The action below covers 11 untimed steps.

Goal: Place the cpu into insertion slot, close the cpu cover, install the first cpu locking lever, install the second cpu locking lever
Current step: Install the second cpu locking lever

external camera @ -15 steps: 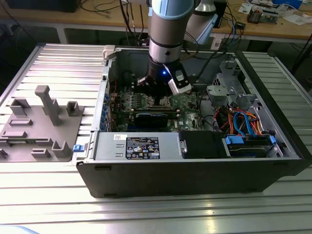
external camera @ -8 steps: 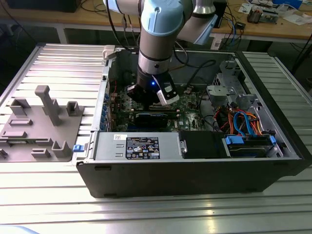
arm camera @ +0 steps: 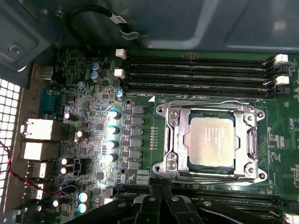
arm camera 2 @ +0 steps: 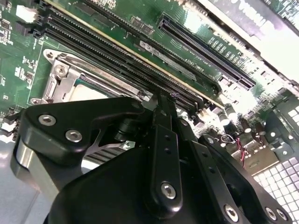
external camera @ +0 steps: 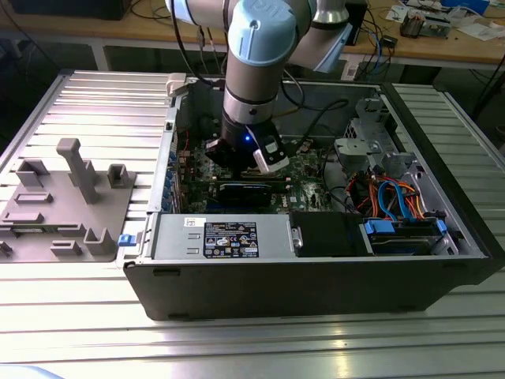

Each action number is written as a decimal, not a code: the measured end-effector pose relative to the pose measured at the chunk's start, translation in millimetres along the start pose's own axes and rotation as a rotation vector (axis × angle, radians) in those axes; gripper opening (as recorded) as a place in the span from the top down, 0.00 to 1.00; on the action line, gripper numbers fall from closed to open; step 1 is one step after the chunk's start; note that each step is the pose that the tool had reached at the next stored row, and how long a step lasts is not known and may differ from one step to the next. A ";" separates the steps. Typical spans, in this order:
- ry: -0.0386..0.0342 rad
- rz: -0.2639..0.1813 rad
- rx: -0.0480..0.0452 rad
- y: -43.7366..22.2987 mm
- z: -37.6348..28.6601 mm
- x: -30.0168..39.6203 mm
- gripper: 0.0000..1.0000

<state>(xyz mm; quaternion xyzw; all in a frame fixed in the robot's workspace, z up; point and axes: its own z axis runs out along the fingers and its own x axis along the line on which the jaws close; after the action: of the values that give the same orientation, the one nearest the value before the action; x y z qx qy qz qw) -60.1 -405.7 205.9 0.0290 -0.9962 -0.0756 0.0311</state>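
Note:
The cpu [arm camera: 211,141], a silver-grey square, sits flat in the insertion slot [arm camera: 256,140] on the green board. The cpu cover [arm camera: 179,136], a silvery frame, lies down around it with the chip showing through its window. Thin wire levers lie flat along two opposite sides of the socket [arm camera: 210,103] [arm camera: 205,177]. My gripper [arm camera: 159,190] hovers just beside the socket, fingers together, holding nothing. In the second wrist view the gripper [arm camera 2: 163,100] is over the memory slots next to the cpu cover [arm camera 2: 96,74] and cpu [arm camera 2: 86,93]. In the exterior view the gripper [external camera: 239,170] reaches down inside the case.
Long black memory slots [arm camera: 196,70] run on both sides of the socket. Capacitors [arm camera: 112,128] and rear ports [arm camera: 37,130] stand beside it. The case walls [external camera: 316,276], the power supply [external camera: 225,237] and the drive bay with cables [external camera: 398,209] hem the arm in. A grey fixture [external camera: 67,205] lies outside.

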 end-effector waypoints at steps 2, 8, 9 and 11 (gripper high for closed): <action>0.0000 0.000 -0.0022 -0.2 1.3 0.3 0.89; -0.0006 -0.001 -0.0193 -0.9 5.6 1.6 0.89; -0.0008 -0.001 -0.0233 -1.0 6.4 1.8 0.89; -0.0014 -0.002 -0.0293 -1.0 7.4 2.0 0.89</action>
<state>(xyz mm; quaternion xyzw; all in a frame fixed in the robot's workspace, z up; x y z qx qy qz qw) -62.5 -405.7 198.6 0.0293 -0.9950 -0.0902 0.0307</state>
